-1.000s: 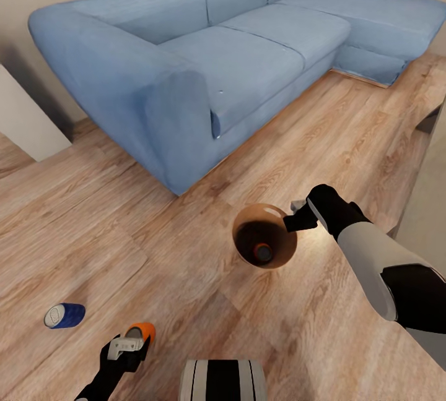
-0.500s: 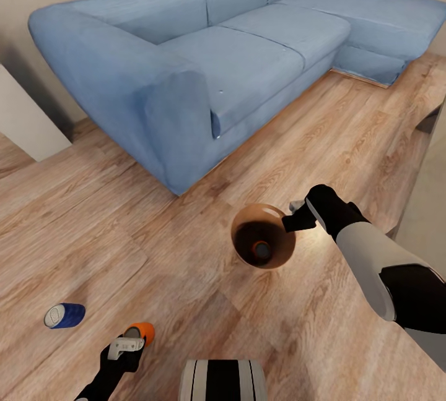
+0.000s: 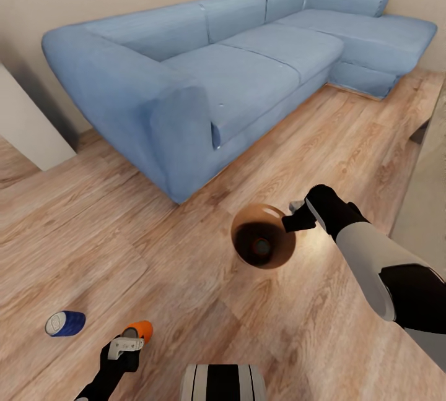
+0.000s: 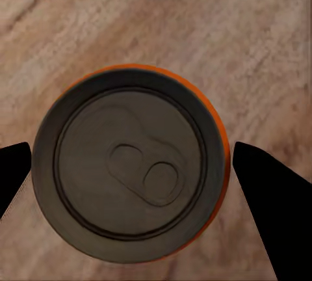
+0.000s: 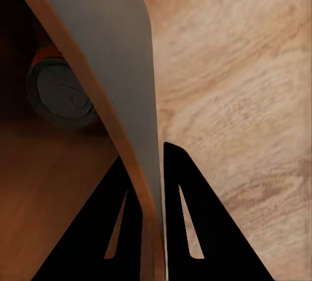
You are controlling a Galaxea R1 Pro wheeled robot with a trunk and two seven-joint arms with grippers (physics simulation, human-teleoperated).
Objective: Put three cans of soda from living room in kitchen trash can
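Ahead we see a soft blue sofa (image 3: 248, 60) on grained wood floor (image 3: 186, 277). Our right end effector (image 3: 291, 223) pinches the tapered bin (image 3: 263, 244) wall. Our left end effector (image 3: 127, 351), spread, flanks the orange can (image 4: 133, 164); the blue can (image 3: 65, 323) lies nearby.

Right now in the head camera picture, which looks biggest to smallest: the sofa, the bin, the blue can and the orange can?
1. Blue sofa, by far.
2. Trash can.
3. Blue soda can and orange soda can: they look alike. The left claw hides part of the orange one, so I won't rank them.
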